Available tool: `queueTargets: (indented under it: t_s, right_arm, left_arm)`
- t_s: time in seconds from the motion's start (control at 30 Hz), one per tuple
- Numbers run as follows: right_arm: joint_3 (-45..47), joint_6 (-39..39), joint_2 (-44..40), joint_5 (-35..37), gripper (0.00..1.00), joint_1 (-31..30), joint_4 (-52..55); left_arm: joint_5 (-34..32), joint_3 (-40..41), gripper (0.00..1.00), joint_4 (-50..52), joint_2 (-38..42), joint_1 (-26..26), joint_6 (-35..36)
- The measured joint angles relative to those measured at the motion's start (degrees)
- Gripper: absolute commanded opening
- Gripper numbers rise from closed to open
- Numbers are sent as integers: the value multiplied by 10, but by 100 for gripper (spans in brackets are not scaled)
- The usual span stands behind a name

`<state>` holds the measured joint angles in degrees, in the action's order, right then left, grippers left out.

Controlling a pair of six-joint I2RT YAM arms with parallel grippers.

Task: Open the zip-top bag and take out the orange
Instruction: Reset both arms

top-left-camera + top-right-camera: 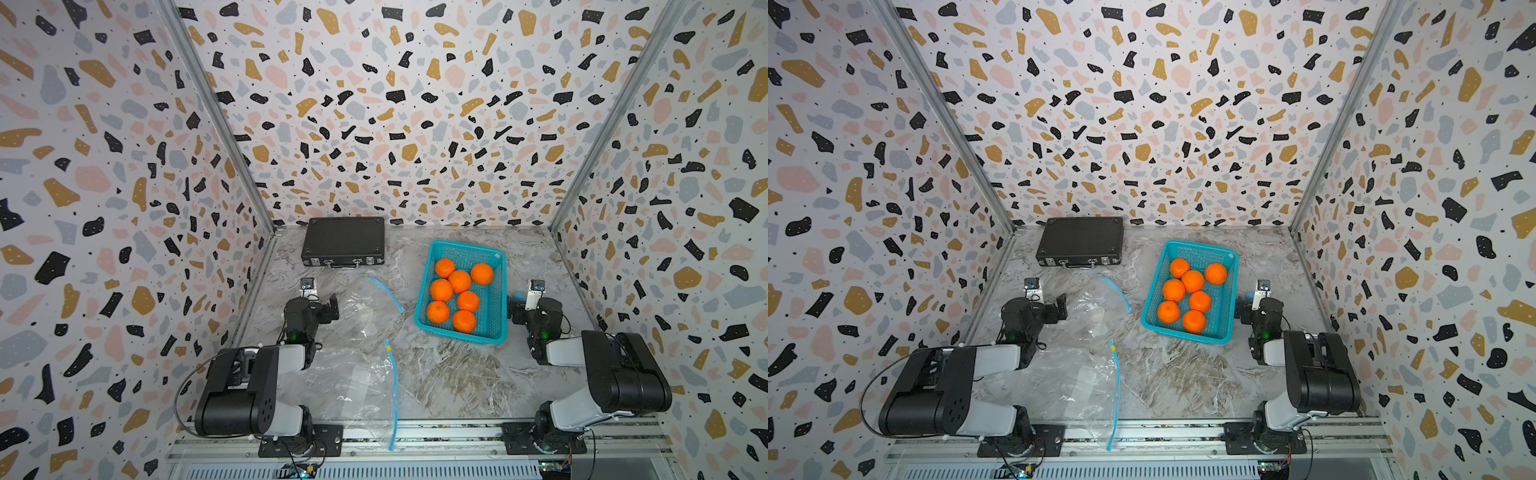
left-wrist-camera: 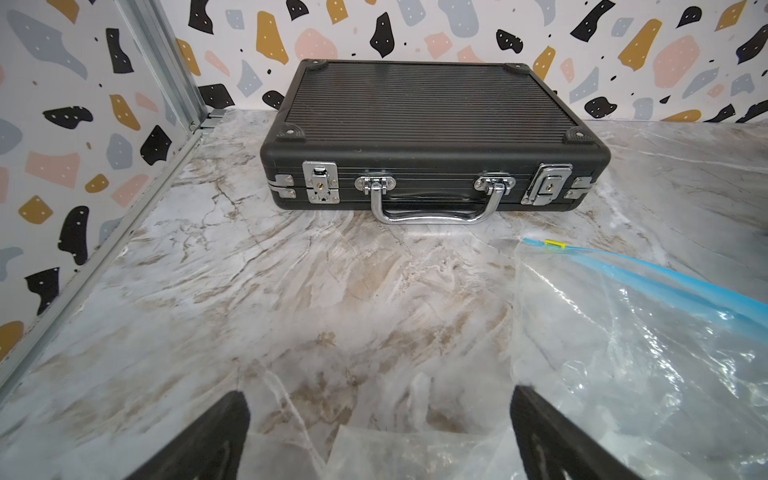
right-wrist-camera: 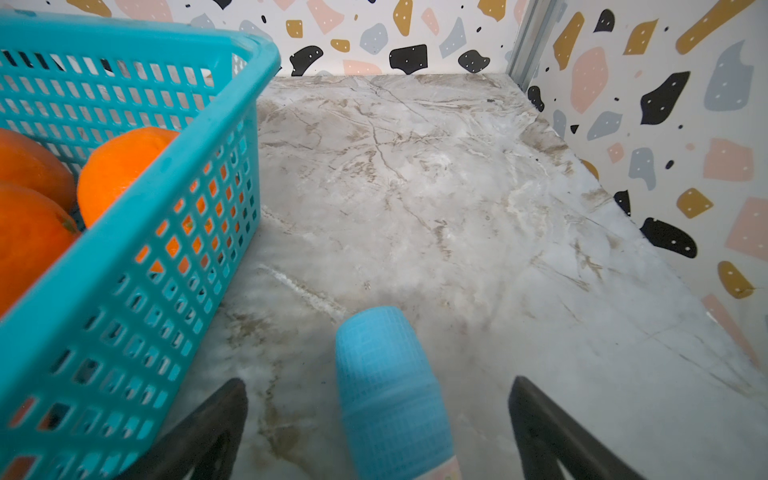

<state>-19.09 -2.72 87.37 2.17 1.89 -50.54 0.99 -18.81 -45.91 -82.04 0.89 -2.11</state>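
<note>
The left gripper [image 2: 378, 392] gapes wide and empty at the edge of a crumpled clear plastic zip-top bag [image 2: 644, 353], a ribbed black latched case [image 2: 424, 124] ahead, the round oranges [image 1: 459, 281] lying rightward in a teal mesh basket [image 1: 498, 291].

Terrazzo-patterned walls [image 1: 395, 104] enclose a marble-look tabletop [image 1: 449, 374], with grey metal posts [image 1: 218, 116] at the back corners.
</note>
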Motion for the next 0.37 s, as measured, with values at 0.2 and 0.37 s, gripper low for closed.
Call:
queueTargets:
  t_s: [0.2, 0.37]
  right_arm:
    - [0, 0, 0, 0, 100, 0, 0]
    - [0, 0, 0, 0, 100, 0, 0]
  left_arm:
    - [0, 0, 99, 0, 0, -1, 4]
    - [-2, 0, 99, 3, -3, -9, 12]
